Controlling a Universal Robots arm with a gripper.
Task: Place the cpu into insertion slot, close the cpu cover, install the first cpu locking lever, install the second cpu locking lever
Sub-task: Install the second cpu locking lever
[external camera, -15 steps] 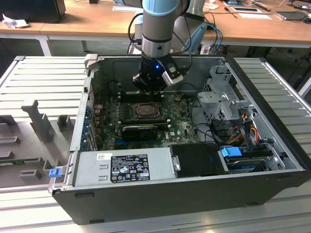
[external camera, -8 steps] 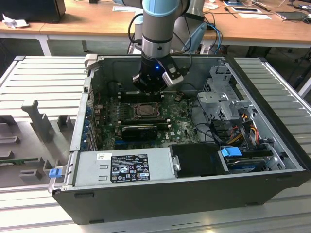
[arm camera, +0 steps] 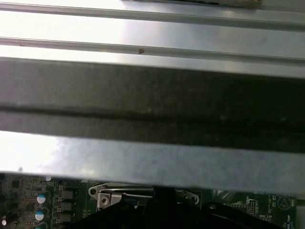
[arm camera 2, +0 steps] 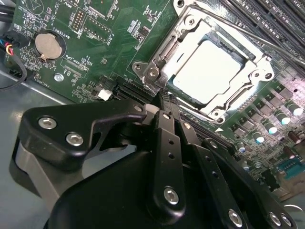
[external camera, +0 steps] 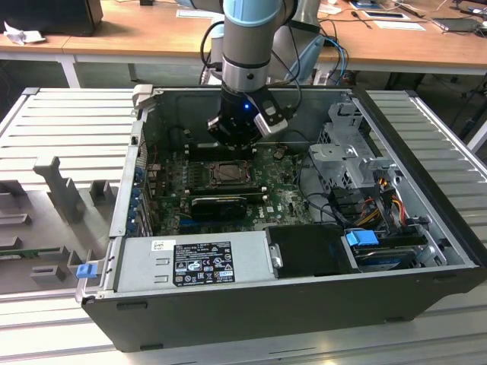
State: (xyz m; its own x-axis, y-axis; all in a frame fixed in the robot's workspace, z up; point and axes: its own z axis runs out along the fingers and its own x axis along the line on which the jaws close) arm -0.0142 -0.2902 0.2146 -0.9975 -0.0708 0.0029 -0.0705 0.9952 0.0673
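The cpu [arm camera 2: 212, 67], a flat silver square, lies in the insertion slot [external camera: 228, 173] on the green motherboard. The cpu cover [arm camera 2: 167, 50], a silvery metal frame, lies down around the chip. A thin wire locking lever [arm camera 2: 248, 36] runs along the socket's far side. My gripper [arm camera 2: 161, 102] is shut with nothing between its black fingers [arm camera 2: 164, 143], and its tip is at the socket's edge. In the exterior view the gripper [external camera: 234, 148] hangs just above the slot's far edge, inside the open computer case.
A grey power supply [external camera: 194, 262] fills the case's front. A long black card [external camera: 219, 204] sits just in front of the slot. A metal drive cage [external camera: 342, 152] and cables stand on the exterior view's right. A coin battery [arm camera 2: 50, 45] lies on the board. The case wall [arm camera: 152, 95] is close by.
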